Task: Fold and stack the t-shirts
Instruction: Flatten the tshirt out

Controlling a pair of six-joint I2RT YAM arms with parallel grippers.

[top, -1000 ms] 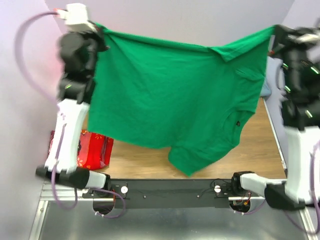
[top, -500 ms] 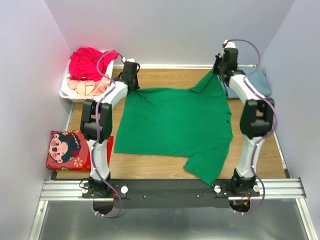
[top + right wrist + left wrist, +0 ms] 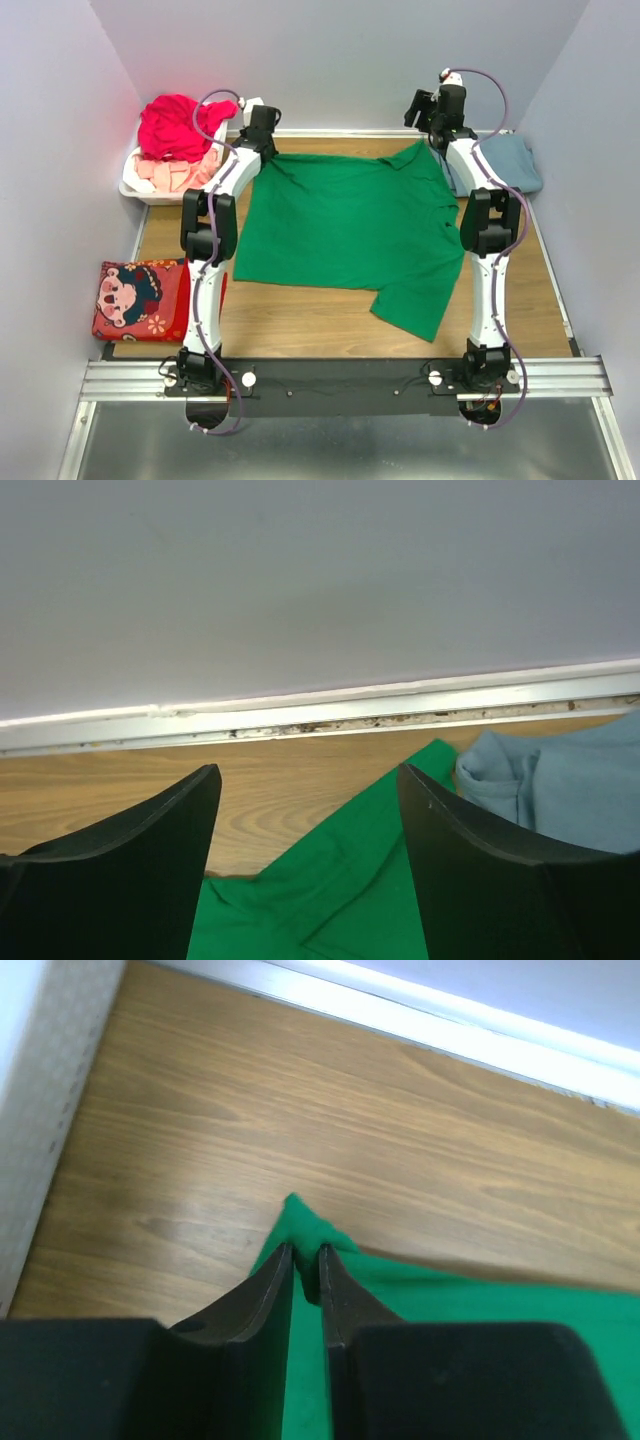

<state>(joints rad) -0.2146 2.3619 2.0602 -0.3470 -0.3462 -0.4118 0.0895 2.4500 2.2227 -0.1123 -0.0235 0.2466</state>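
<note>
Lilac-grey walls close in a wooden desk [image 3: 300, 320] on 3 sides. The green t-shirt [image 3: 345, 225] lies spread almost flat across the middle of it, with 1 loose flap trailing past its near edge toward the arm bases. I judge it is laid out this way so it can be folded. Both arms reach to its 2 far corners, 1 each, which is the pose for drawing a cloth taut and setting it down.

At the shirt's far left corner, the left claw [image 3: 303, 1250] has its fingers nearly together with only a thin slit between them. The green corner pokes out past the tips. I cannot tell whether the cloth is nipped or already let go. Over the shirt's far right corner, the right claw [image 3: 308, 772] stands spread wide with nothing between its fingers. The green cloth lies on the wood beneath it, so that corner is free.

Beyond the shirt's far left corner, a white plastic basket [image 3: 135, 185] sits against the wall. It holds a magenta-red t-shirt [image 3: 175, 125] heaped on top and a pale pink garment [image 3: 170, 172] under it, probably waiting their turn. Just beside the shirt's far right corner lies a blue-grey t-shirt [image 3: 510, 160]. It looks compact, perhaps folded as the start of the stack. Off the shirt's near left corner rests a red cushion [image 3: 140, 300] with a cartoon face, which seems to have no part in the job.
</note>
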